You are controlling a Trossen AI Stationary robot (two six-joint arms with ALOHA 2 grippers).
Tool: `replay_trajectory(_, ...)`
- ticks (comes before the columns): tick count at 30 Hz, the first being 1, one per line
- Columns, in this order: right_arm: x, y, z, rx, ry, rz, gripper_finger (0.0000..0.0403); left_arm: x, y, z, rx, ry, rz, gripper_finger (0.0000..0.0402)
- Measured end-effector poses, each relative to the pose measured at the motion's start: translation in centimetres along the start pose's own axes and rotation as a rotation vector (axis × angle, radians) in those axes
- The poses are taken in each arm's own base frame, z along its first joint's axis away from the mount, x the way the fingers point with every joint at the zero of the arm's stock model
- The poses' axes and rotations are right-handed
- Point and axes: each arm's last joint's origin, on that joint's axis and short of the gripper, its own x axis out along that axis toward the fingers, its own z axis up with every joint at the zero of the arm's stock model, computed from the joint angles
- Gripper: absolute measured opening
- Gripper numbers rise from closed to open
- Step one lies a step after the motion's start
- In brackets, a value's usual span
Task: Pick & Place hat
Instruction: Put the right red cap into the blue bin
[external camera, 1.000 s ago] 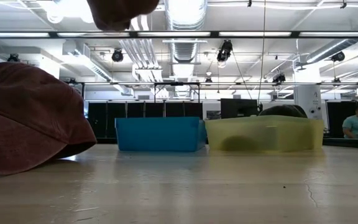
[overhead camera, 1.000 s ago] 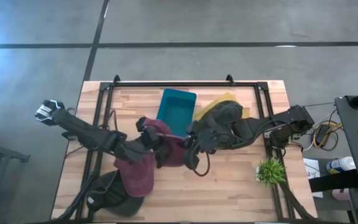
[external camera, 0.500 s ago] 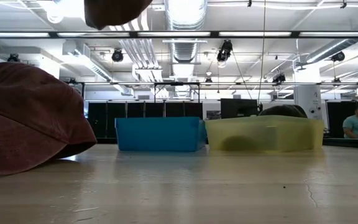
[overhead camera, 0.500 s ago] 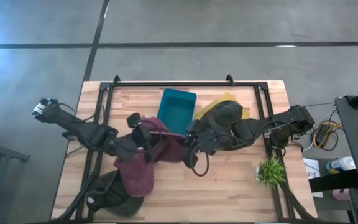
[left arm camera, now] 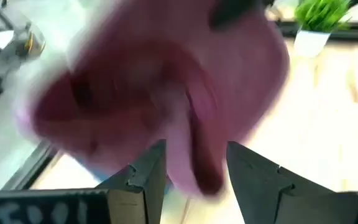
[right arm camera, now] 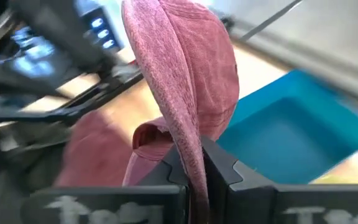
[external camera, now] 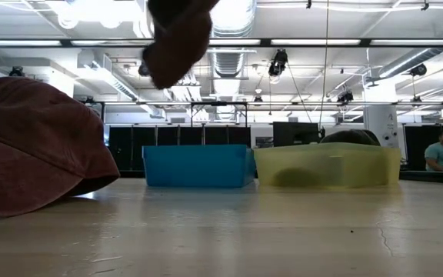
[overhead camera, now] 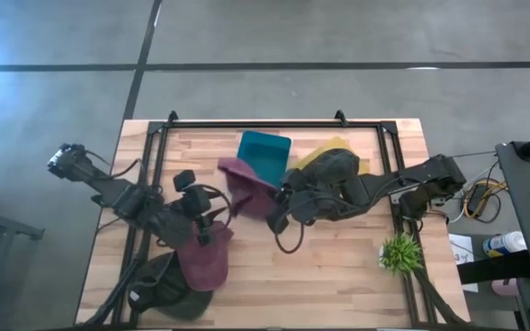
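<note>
While the high view looks straight down, the right hand (overhead camera: 279, 207) holds a maroon hat (overhead camera: 247, 184) up off the table (overhead camera: 339, 276), just beside the teal bin (overhead camera: 267, 152). The left hand (overhead camera: 212, 228) sits near it, over a second maroon hat (overhead camera: 202, 265) lying on the table. A dark hat (overhead camera: 159, 290) lies at the table's near left corner, touching that second hat. Another dark hat (overhead camera: 334, 170) rests in the yellow bin (overhead camera: 339, 147), next to the teal one. A small plant (overhead camera: 400, 253) stands to the right.

From the low view, the lifted hat (external camera: 177, 38) hangs high in the air, well above the table. The second hat (external camera: 37, 142) fills the left side, and both bins stand behind.

Through the left wrist view, the left hand's fingers (left arm camera: 143, 180) stand apart, empty, with the lifted hat (left arm camera: 166, 93) blurred ahead of them.

Through the right wrist view, the right hand's fingers (right arm camera: 225, 171) are pinched on the hat's brim (right arm camera: 173, 106), with the teal bin (right arm camera: 291, 137) beyond.
</note>
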Motion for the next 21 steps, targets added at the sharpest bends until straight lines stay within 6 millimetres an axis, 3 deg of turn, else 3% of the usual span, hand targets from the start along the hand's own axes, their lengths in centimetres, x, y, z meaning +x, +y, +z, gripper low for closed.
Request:
replay_trajectory(6,-0.1,-1.9,0.4,-0.204,-0.084,-0.247,0.0013,-0.3,0.0,-0.8,-0.09,0.045,0.016,0.0161)
replay_trajectory(9,1.4,-2.8,0.2,-0.305,-0.038,-0.324,0.0013,-0.3,0.0,-0.8,-0.093,0.045,0.014,0.0161)
replay_trajectory(16,8.4,-4.6,-1.7,-0.565,0.114,-0.479,0.0013,-0.3,0.2,-1.1,-0.071,0.061,0.035,0.0161)
replay_trajectory(21,12.9,-6.1,-2.9,-0.662,0.218,-0.564,0.0013,-0.6,1.5,-2.6,-0.076,0.196,0.13,0.0161)
